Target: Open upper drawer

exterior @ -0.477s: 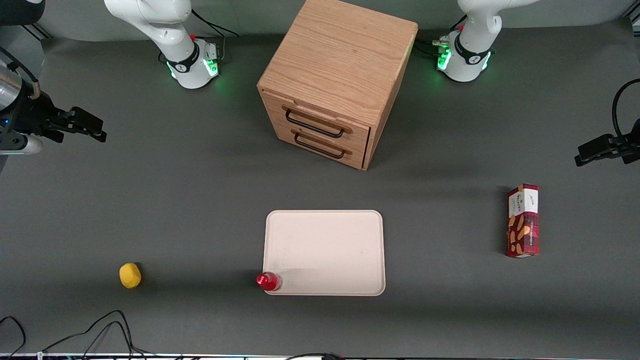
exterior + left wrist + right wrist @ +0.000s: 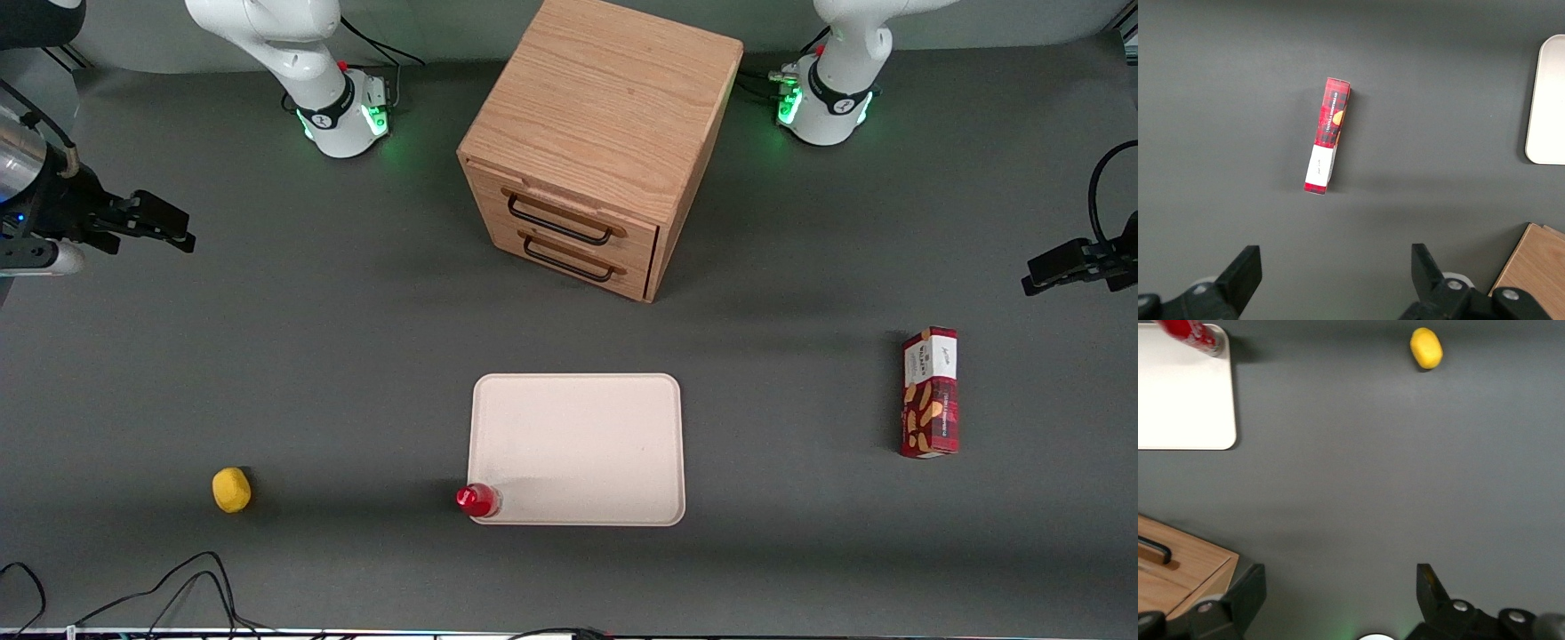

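The light-oak cabinet (image 2: pixel 605 116) stands at the middle of the table, farther from the front camera than the tray. Its upper drawer (image 2: pixel 569 200) is shut, with its black bar handle (image 2: pixel 558 222) above the lower drawer's handle (image 2: pixel 569 260). My gripper (image 2: pixel 173 229) is open and empty. It hangs above the bare table toward the working arm's end, well apart from the cabinet. In the right wrist view the gripper (image 2: pixel 1341 580) has its jaws wide apart over the grey table, with a corner of the cabinet (image 2: pixel 1185 570) beside it.
A cream tray (image 2: pixel 578 449) lies nearer the front camera than the cabinet, with a red bottle (image 2: pixel 477 500) at its corner. A yellow ball-like object (image 2: pixel 231 489) lies toward the working arm's end. A red snack box (image 2: pixel 930 393) lies toward the parked arm's end.
My gripper has shifted slightly toward the cabinet. Nothing else has moved.
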Tool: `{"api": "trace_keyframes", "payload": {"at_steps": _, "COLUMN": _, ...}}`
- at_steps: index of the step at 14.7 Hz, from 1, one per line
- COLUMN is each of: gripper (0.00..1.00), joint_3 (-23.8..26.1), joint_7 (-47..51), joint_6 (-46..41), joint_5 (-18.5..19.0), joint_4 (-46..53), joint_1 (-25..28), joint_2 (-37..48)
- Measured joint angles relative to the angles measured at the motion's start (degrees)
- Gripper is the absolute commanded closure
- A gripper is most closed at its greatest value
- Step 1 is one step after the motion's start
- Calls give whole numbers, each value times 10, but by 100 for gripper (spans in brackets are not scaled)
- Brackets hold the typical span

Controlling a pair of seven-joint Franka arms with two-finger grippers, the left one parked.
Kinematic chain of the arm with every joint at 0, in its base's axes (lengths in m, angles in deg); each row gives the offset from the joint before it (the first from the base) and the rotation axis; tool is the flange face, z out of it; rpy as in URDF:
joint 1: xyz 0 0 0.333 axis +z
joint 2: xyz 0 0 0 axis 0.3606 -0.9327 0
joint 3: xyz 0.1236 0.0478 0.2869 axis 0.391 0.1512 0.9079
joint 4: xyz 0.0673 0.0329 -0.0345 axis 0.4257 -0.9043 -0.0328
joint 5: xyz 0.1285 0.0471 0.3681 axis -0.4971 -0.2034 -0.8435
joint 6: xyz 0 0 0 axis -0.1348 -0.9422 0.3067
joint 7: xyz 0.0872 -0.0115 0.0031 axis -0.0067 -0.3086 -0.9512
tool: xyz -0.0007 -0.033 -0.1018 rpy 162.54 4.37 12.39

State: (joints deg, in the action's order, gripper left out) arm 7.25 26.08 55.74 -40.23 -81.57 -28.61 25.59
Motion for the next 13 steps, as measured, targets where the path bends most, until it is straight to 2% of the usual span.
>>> {"api": "trace_keyframes", "payload": {"at_steps": 2, "gripper": 0, "joint_3": 4, "joint_7": 0, "joint_6": 7, "joint_5": -36, "joint_4": 0, "joint_1": 10, "joint_2": -1}}
{"api": "trace_keyframes", "payload": {"at_steps": 4, "gripper": 0, "joint_3": 7, "joint_7": -1, "joint_6": 15, "joint_5": -53, "joint_4": 0, "joint_1": 32, "joint_2": -3}}
{"api": "trace_keyframes", "payload": {"at_steps": 9, "gripper": 0, "joint_3": 19, "joint_7": -1, "joint_6": 37, "joint_5": -57, "joint_4": 13, "joint_1": 132, "joint_2": -36}}
{"api": "trace_keyframes", "payload": {"at_steps": 13, "gripper": 0, "joint_3": 65, "joint_7": -1, "joint_6": 40, "joint_5": -57, "joint_4": 53, "joint_1": 196, "joint_2": -85}}
